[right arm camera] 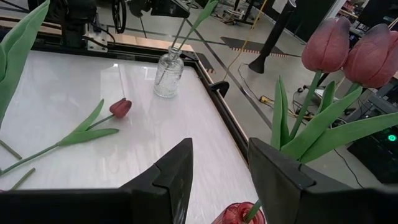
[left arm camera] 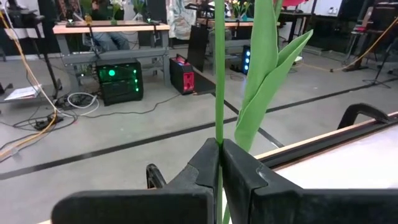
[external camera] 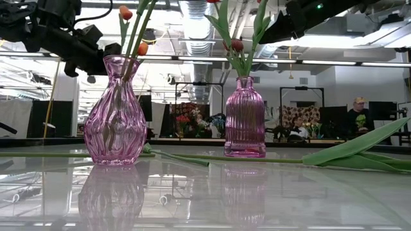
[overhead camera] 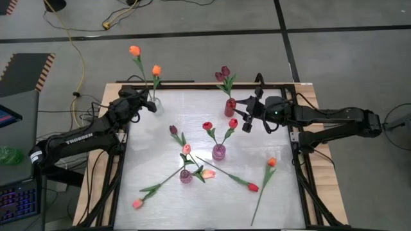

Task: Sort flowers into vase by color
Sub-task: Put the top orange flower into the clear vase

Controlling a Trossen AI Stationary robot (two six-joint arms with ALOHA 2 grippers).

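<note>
Glossy white table carries loose flowers and small pink vases; beyond it spreads a grey workshop floor with cables, benches and a seated person. At the far left corner, beside a clear vase, the left tool is clamped on an orange tulip's green stem. Right tool stands apart, empty, just beside the red vase of maroon tulips. "TROSSEN" reads on the left arm

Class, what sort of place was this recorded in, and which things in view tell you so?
Probably a robotics lab or workshop: a green-lit computer tower under a workbench, loose cables across the concrete floor, and exposed ceiling ducts.
</note>
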